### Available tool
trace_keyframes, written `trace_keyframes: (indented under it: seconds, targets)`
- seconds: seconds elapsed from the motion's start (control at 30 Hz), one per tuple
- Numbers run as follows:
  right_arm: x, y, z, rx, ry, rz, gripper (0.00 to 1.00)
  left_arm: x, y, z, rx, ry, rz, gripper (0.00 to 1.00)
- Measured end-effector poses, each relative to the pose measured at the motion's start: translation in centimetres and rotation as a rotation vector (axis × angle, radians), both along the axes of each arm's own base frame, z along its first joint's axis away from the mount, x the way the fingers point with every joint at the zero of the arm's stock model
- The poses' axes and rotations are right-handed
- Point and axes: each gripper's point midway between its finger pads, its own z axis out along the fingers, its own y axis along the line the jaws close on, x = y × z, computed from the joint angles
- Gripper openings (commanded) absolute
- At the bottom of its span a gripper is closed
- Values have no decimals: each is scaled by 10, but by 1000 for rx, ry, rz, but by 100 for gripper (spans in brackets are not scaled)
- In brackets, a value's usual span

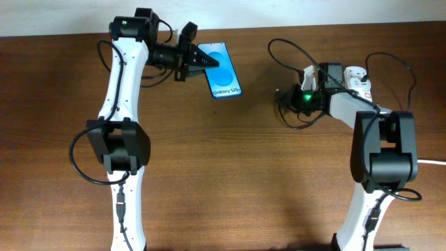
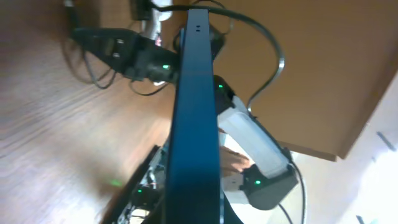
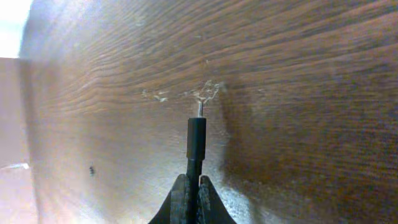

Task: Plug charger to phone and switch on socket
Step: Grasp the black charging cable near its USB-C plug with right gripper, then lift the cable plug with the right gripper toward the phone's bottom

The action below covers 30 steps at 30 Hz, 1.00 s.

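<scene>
The phone shows its blue screen at the table's back middle, the "Galaxy S25" text at its near end. My left gripper is shut on the phone's long left side. In the left wrist view the phone runs edge-on up the frame. The charger's black plug sticks out from my right gripper, which is shut on it, metal tip just above the wood. Overhead, my right gripper sits right of the phone and apart from it. The white socket lies behind the right arm.
The charger's thin black cable loops over the table between the phone and the socket. A thick white cord leaves at the right edge. A pale wall runs along the table's far edge.
</scene>
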Motion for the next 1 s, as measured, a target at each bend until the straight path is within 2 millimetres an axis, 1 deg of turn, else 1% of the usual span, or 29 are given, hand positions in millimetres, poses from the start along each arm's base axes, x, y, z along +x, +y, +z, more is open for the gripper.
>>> trace_keyframes:
  seconds: [0.1, 0.17, 0.2, 0.27, 0.3, 0.4, 0.5, 0.57, 0.67, 0.8, 0.83, 0.87, 0.9, 1.0]
  targets:
    - [-4, 3, 14, 78, -27, 50, 4, 0, 0, -2, 9, -4, 0, 0]
    - [-9, 8, 43, 139, -77, 104, 4, 1, 0, 2, -11, -26, -4, 0]
    - [-14, 10, 59, 159, -96, 126, 4, 3, -1, 5, -34, -53, -7, 0]
    - [-28, 18, 121, 194, -198, 194, 4, 8, -4, 16, -103, -123, -15, 0]
    - [-35, 21, 141, 198, -229, 214, 4, 9, -4, 19, -119, -135, -17, 0]
    - [-66, 26, 189, 203, -268, 256, 4, 13, -5, 26, -163, -192, -25, 0]
    - [-89, 31, 222, 204, -318, 292, 4, 15, -6, 30, -184, -230, -30, 0]
    - [-100, 37, 235, 222, -340, 321, 4, 18, -6, 31, -193, -268, -34, 0]
    - [-109, 53, 240, 256, -346, 376, 4, 23, -7, 34, -205, -338, -43, 0]
    - [-117, 81, 245, 281, -359, 449, 4, 33, -10, 39, -217, -391, -48, 0]
    - [-119, 95, 248, 287, -369, 476, 4, 39, -12, 42, -219, -411, -47, 0]
    - [-120, 104, 250, 294, -367, 484, 4, 39, -12, 43, -220, -396, -46, 0]
    - [-119, 107, 252, 297, -370, 485, 4, 48, -15, 50, -230, -448, -51, 0]
    - [-113, 110, 255, 310, -382, 467, 4, 57, -17, 60, -241, -466, -52, 0]
